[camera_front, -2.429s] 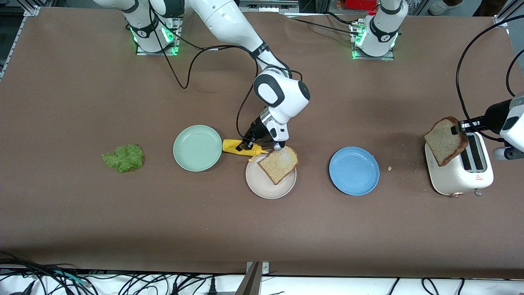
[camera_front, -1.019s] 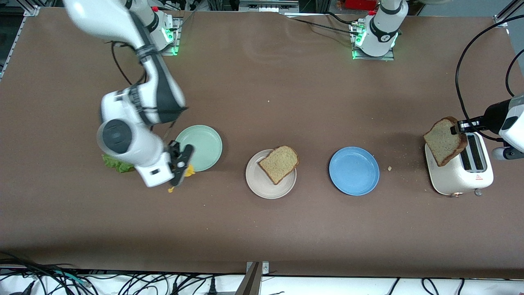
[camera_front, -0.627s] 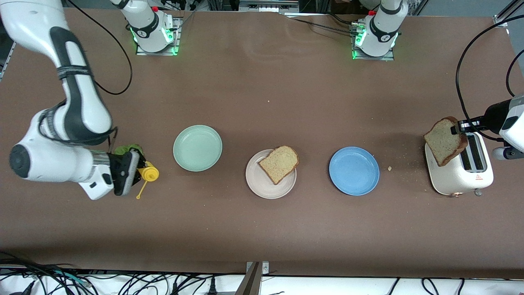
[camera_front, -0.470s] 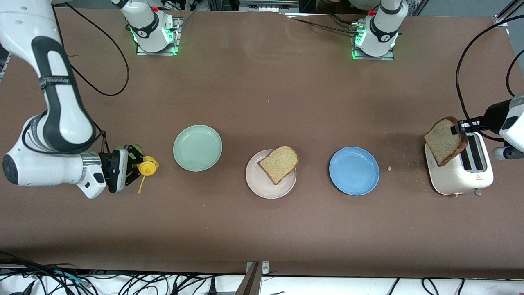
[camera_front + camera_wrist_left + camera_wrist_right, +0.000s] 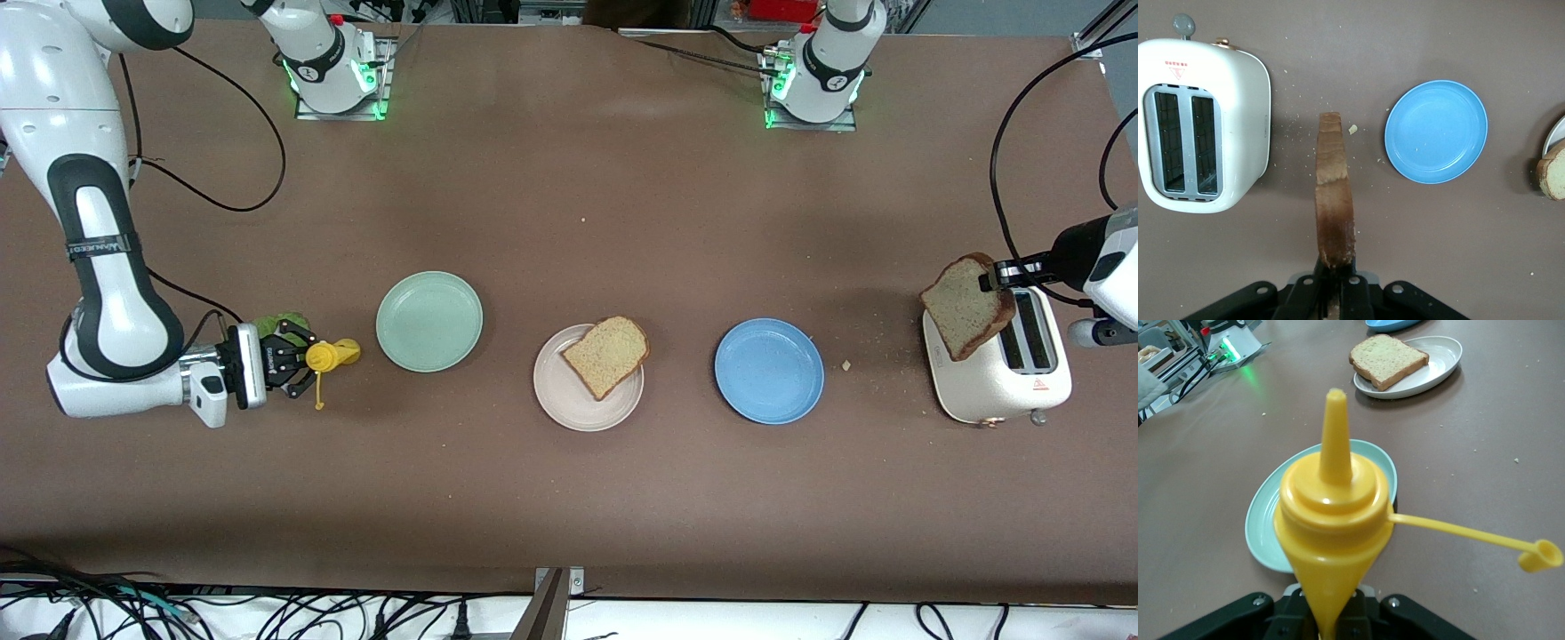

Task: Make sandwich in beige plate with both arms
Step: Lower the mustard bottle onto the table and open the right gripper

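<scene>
**Both claws loaded: mustard at one end, bread at the other**

Right claw (image 5: pixel 298 360) is low over the surface near the right arm's end, fingers pinching a yellow mustard bottle (image 5: pixel 331 356) held sideways, nozzle aimed toward the mint-green plate (image 5: pixel 429 321). Bottle's cap (image 5: pixel 319 405) dangles on its thin tether, off the nozzle. In right wrist view the bottle (image 5: pixel 1333 513) fills the middle, w/ the tethered cap (image 5: pixel 1541 555) out to one side. Lettuce leaf (image 5: pixel 283 323) lies on the surface just beside this claw, partly hidden by it.

Left claw (image 5: pixel 994 277) is up over the white toaster (image 5: pixel 1000 373) at the left arm's end, pressed together on the crust edge of a bread slice (image 5: pixel 965 305); slice hangs tilted, lower part in front of the toaster body. Left wrist view shows that slice (image 5: pixel 1335 200) edge-on, beside the toaster (image 5: pixel 1205 123), both slots empty. Crumbs (image 5: pixel 876 369) scattered on the surface btw toaster and blue plate (image 5: pixel 769 371).

Beige plate (image 5: pixel 560 400) sits mid-surface btw mint-green and blue plates, three in a rough row, none touching. One bread slice (image 5: pixel 606 356) lies flat on it, toward the rim nearer the robots' bases, corner overhanging. Nothing on top of that slice yet; sandwich is one layer only.
</scene>
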Robot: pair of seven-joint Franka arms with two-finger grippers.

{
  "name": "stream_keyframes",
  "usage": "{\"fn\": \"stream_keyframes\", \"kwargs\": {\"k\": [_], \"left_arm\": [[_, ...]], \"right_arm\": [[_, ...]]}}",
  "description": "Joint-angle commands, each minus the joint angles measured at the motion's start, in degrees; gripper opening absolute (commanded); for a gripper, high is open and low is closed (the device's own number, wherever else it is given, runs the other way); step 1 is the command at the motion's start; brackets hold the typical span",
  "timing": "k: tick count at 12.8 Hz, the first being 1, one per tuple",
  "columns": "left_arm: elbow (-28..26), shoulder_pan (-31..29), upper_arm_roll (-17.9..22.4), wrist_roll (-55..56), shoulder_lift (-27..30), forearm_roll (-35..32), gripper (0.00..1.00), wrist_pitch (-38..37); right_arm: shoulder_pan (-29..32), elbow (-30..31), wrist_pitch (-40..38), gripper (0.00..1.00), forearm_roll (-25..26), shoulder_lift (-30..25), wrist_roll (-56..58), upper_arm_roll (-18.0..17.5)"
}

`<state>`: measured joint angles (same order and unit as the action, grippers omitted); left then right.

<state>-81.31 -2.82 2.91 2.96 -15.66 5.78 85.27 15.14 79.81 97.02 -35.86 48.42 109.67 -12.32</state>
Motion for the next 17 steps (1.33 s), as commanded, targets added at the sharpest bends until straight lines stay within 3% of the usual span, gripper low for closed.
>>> {"fn": "stream_keyframes", "kwargs": {"k": [1, 3, 7, 13, 14, 17], "left_arm": [[-0.08, 0.01, 0.25, -1.38, 0.2, 0.72, 0.0, 0.34], [-0.08, 0.1, 0.25, -1.37, 0.11, 0.72, 0.0, 0.43], [0.36, 0.01, 0.25, -1.2, 0.2, 0.81, 0.0, 0.95], [0.01, 0.71, 0.17, -0.76, 0.2, 0.72, 0.0, 1.57], [0.01, 0.71, 0.17, -0.76, 0.2, 0.72, 0.0, 1.4], [-0.25, 0.8, 0.08, -0.67, 0.28, 0.72, 0.0, 1.22]], "right_arm": [[3.22, -1.06, -2.1, 0.0, -1.85, 3.4, 5.19, -1.12], [4.55, -1.68, -1.58, 0.0, -3.16, 7.03, 8.62, -2.09], [3.94, -1.33, -0.26, 0.0, -6.68, 7.3, 9.34, -2.01], [3.58, -1.5, 0.89, 0.0, -6.42, 7.3, 9.51, -2.01], [3.58, -1.59, 0.89, 0.99, -6.68, 7.21, 9.51, -2.01], [3.58, -1.85, 0.89, 1.0, -6.16, 6.95, 8.81, -2.01]]}}
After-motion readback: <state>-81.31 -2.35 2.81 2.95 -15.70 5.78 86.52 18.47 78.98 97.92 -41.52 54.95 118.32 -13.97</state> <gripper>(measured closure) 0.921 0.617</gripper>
